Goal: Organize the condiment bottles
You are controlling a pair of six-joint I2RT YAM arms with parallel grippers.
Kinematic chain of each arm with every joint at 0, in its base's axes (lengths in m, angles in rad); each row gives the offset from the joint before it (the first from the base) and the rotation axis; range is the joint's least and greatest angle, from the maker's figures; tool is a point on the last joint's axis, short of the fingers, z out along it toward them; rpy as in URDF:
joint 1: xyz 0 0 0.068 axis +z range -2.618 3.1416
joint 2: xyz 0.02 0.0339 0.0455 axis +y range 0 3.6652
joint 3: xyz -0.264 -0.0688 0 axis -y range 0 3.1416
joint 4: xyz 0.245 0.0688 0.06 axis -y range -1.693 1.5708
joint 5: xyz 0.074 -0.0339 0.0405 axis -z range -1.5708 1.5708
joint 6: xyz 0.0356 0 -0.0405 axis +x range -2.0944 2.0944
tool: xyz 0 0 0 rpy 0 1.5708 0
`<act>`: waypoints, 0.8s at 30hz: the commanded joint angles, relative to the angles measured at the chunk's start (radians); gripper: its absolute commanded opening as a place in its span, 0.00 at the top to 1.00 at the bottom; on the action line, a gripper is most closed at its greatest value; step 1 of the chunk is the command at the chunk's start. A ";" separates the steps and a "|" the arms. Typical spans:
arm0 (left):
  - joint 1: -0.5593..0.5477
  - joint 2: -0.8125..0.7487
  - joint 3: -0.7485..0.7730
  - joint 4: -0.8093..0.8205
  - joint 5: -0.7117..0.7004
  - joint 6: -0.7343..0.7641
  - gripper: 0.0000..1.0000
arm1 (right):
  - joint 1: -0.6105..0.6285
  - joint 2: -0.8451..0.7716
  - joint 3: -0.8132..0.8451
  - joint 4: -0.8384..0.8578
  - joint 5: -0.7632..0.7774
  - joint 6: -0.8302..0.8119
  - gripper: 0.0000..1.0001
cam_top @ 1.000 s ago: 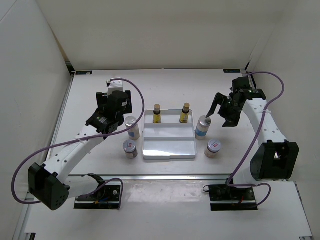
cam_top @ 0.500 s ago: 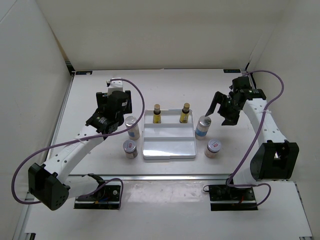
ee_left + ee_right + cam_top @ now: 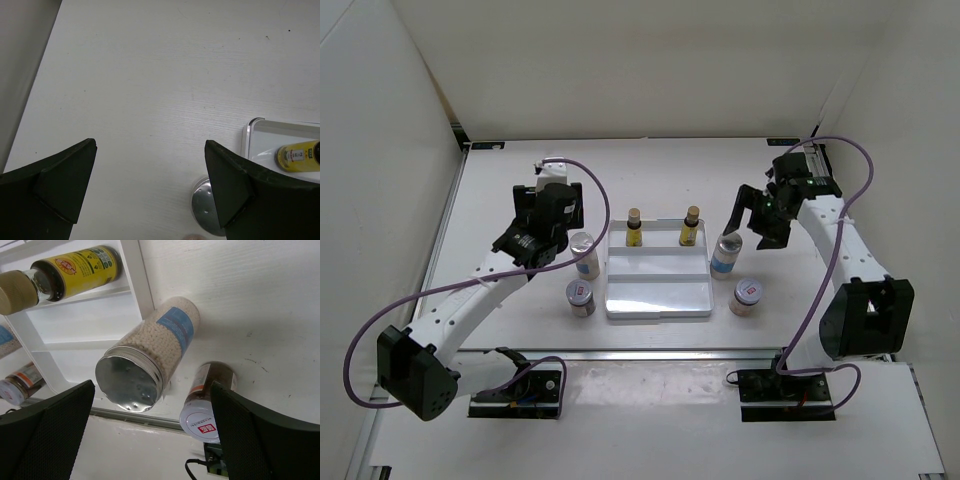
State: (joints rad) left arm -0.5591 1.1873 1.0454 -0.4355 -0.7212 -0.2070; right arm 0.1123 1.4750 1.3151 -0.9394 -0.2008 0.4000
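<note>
Bare bench (image 3: 520, 175) is stretching out behind and to the left of the white stepped tray (image 3: 657, 295), with white walls closing it in at the back and at both sides. The tray is sitting mid-bench between the two arms.

The left fingers (image 3: 55, 182) are standing wide apart and holding nothing. They are hanging over open bench, with the silver cap of the left blue-labelled bottle (image 3: 206, 212) peeking out low beside one finger. That bottle is standing just outside the tray's left edge. The left jar (image 3: 580, 297) is standing near it, toward the arms.

The right fingers (image 3: 50, 427) are also spread wide and empty. They are hovering above the right blue-labelled bottle (image 3: 160, 347), which is standing just beside the tray's right wall. The right jar (image 3: 207, 400) is crowding it on the near side.

Two yellow bottles (image 3: 635, 230) (image 3: 690, 228) are standing upright and apart on the tray's back step, each wearing a brown cap. The right blue-labelled bottle is showing pale granules through its clear body. The right jar is showing dark contents, a reddish label and a pale lid.
</note>
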 commanded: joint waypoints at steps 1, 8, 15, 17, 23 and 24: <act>-0.001 -0.035 -0.010 0.015 -0.004 0.012 0.00 | 0.021 0.021 0.041 -0.007 0.037 -0.018 0.00; -0.001 -0.045 -0.019 0.015 -0.004 0.021 0.00 | 0.096 0.068 0.082 0.002 0.061 -0.038 0.00; -0.001 -0.045 -0.019 0.006 -0.004 0.021 0.00 | 0.148 0.145 0.147 -0.064 0.155 -0.047 0.00; -0.001 -0.045 -0.019 0.006 -0.004 0.021 0.00 | 0.158 0.154 0.147 -0.074 0.193 -0.038 0.04; -0.001 -0.045 -0.019 0.006 -0.004 0.021 0.00 | 0.185 0.163 0.156 -0.105 0.212 -0.027 0.12; -0.001 -0.045 -0.019 0.006 -0.004 0.021 0.00 | 0.194 0.174 0.165 -0.105 0.212 -0.027 0.15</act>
State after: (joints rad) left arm -0.5591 1.1778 1.0271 -0.4339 -0.7212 -0.1913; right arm 0.2848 1.6371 1.4273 -1.0115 -0.0200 0.3676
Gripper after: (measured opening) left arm 0.998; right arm 0.868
